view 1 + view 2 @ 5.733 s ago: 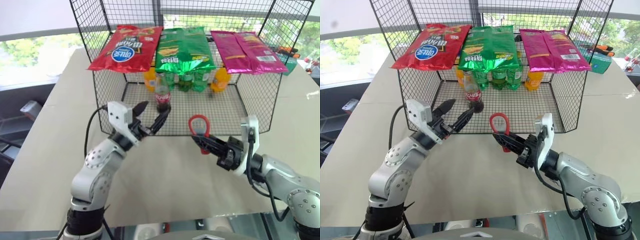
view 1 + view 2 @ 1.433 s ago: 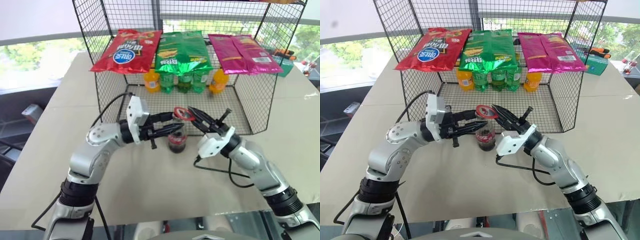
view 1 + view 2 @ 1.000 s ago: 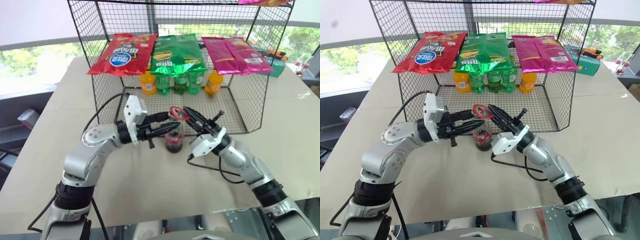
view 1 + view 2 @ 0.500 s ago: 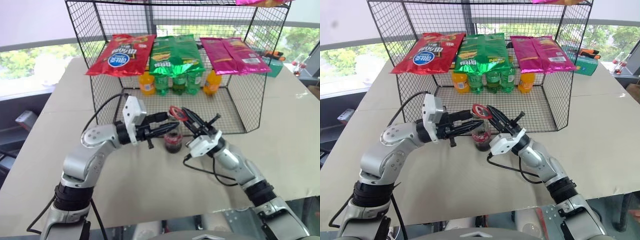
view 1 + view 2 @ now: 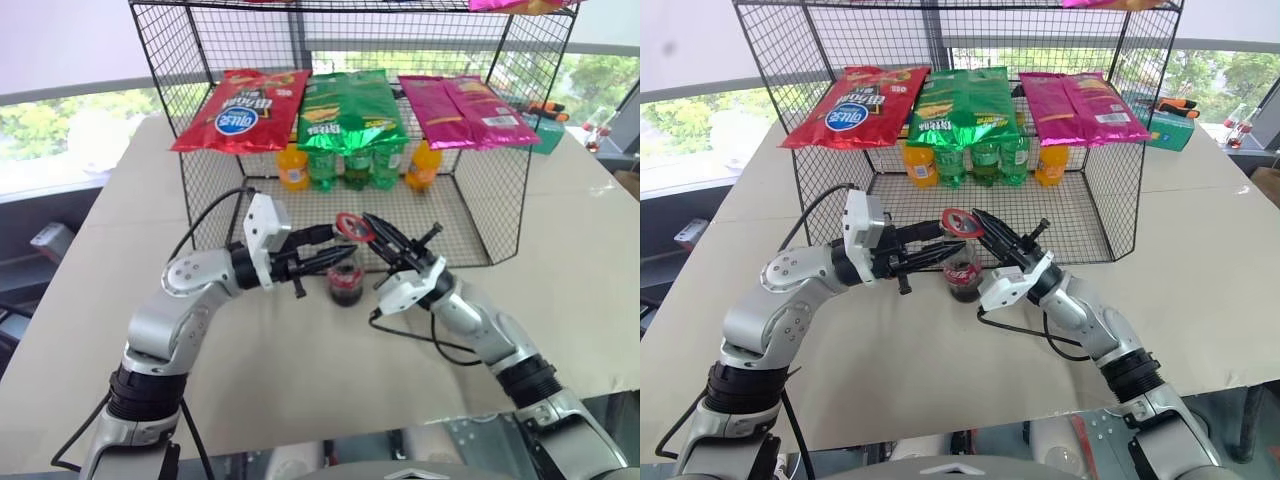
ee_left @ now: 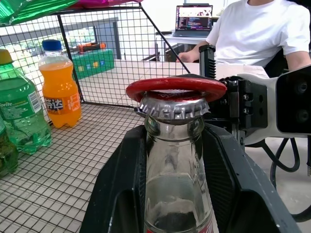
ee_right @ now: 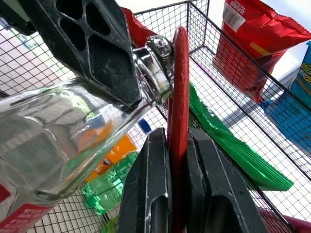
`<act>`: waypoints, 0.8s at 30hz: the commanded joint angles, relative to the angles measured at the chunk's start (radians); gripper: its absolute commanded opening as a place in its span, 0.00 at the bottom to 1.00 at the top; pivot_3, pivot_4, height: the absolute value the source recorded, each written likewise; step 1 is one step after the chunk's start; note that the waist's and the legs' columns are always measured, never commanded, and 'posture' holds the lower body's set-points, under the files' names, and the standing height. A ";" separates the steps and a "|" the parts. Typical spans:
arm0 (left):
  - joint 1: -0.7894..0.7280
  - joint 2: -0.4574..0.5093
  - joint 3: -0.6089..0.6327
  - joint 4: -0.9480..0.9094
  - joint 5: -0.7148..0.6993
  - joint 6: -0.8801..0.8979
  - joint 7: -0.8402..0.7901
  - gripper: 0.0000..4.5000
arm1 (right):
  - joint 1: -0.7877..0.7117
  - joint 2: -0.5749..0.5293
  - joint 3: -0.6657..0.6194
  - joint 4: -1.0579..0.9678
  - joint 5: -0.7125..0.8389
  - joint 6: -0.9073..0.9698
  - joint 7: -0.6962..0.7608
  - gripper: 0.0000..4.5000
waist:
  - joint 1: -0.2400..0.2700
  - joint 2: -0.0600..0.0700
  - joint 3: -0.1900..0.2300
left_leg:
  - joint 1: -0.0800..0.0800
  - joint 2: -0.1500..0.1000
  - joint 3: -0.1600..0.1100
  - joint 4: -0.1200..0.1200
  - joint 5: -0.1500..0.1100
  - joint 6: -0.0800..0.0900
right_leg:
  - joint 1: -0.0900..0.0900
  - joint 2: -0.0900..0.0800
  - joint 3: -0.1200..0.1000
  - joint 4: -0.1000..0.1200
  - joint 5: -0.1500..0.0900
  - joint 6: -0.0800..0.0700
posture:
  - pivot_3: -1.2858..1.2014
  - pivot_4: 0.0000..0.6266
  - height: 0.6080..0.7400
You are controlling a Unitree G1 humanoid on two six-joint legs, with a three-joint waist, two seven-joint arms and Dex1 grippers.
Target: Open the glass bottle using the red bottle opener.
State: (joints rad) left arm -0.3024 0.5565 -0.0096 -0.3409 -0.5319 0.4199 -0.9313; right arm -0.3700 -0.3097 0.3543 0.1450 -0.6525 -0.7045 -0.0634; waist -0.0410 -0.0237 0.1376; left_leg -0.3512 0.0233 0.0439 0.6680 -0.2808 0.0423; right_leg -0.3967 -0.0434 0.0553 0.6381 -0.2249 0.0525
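The right gripper, jaws clamped on the red bottle opener, has settled its ring onto the cap of the glass bottle, which the left gripper clamps by the neck, ready for prying.

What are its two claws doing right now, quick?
Left claw: closed around the neck of the glass bottle.
Right claw: shut on the red bottle opener, ring resting on the cap.

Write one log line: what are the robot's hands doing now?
left gripper: grips glass bottle neck | right gripper: holds red bottle opener on cap | cap: on
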 commanded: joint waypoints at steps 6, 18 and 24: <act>-0.004 0.003 -0.051 0.012 0.046 -0.005 0.012 0.26 | 0.037 -0.004 0.159 0.023 -0.049 0.007 0.153 0.00 | 0.000 0.000 0.000 | 0.000 0.000 -0.001 -0.001 0.000 0.000 | 0.000 -0.001 0.002 0.000 0.000 0.000 | 0.52 0.24 1.00; -0.015 -0.001 -0.052 0.014 0.047 -0.001 0.020 0.26 | 0.037 0.009 0.144 0.023 -0.037 -0.004 0.135 0.00 | -0.001 0.000 0.000 | -0.001 0.000 -0.002 -0.003 0.000 0.000 | 0.000 -0.003 0.002 -0.005 0.000 0.000 | 0.52 0.24 1.00; -0.017 -0.008 -0.054 0.018 0.052 -0.008 0.026 0.26 | 0.018 0.008 0.134 0.003 -0.014 -0.003 0.146 0.00 | 0.000 0.001 0.001 | -0.003 0.000 -0.003 -0.006 0.000 0.000 | 0.000 -0.005 -0.002 -0.009 0.000 0.000 | 0.52 0.24 1.00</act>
State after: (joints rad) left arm -0.3033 0.5555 -0.0104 -0.3370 -0.5315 0.4052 -0.9334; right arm -0.3664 -0.3044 0.3546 0.1251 -0.6147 -0.6862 -0.0289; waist -0.0415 -0.0224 0.1386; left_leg -0.3544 0.0238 0.0408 0.6615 -0.2811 0.0419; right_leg -0.3970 -0.0485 0.0528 0.6278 -0.2250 0.0527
